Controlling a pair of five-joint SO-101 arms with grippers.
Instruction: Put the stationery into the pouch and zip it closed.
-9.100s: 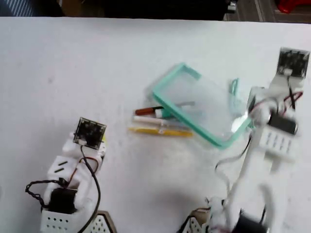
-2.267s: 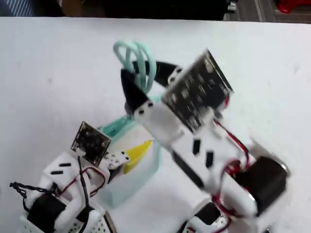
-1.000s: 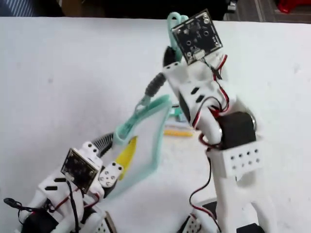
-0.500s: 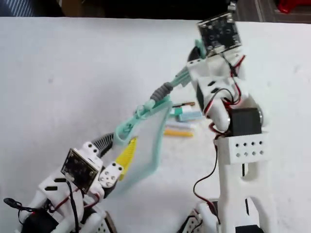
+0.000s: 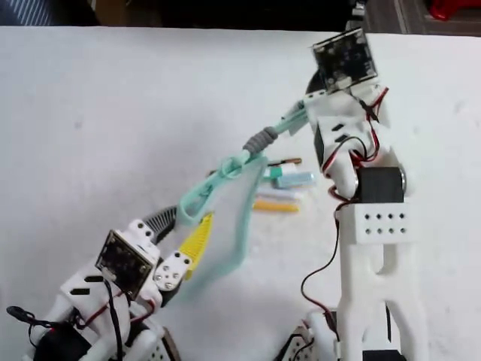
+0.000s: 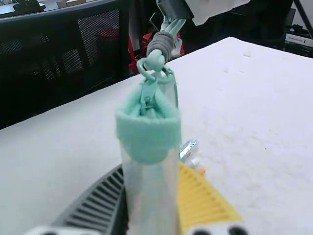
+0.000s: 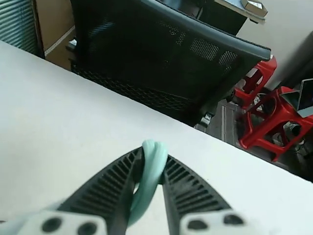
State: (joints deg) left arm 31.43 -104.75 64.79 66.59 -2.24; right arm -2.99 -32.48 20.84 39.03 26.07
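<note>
The clear pouch [image 5: 229,214] with teal edging hangs tilted above the table, and my left gripper [image 5: 183,235] is shut on its lower end between a black and a yellow finger [image 5: 195,239]. In the left wrist view the pouch's teal end [image 6: 146,134] stands just beyond my left gripper [image 6: 149,215]. The teal strap [image 5: 289,124], with a grey sleeve [image 5: 261,140], runs taut up to my right gripper [image 5: 307,111]. My right gripper [image 7: 149,164] is shut on the strap [image 7: 149,169]. The stationery [image 5: 282,184] lies on the table beside the pouch: a brown pen, a teal-capped marker, a yellow pencil.
The white table [image 5: 113,113] spreads wide to the left and far side. The right arm's white body [image 5: 372,233] stands over the table's right part. A black mesh chair [image 7: 161,63] and red stools [image 7: 274,117] stand beyond the far edge.
My right gripper has moved right and away with the strap, pulling it taut and stretching the pouch out. My left gripper has kept its hold and barely moved.
</note>
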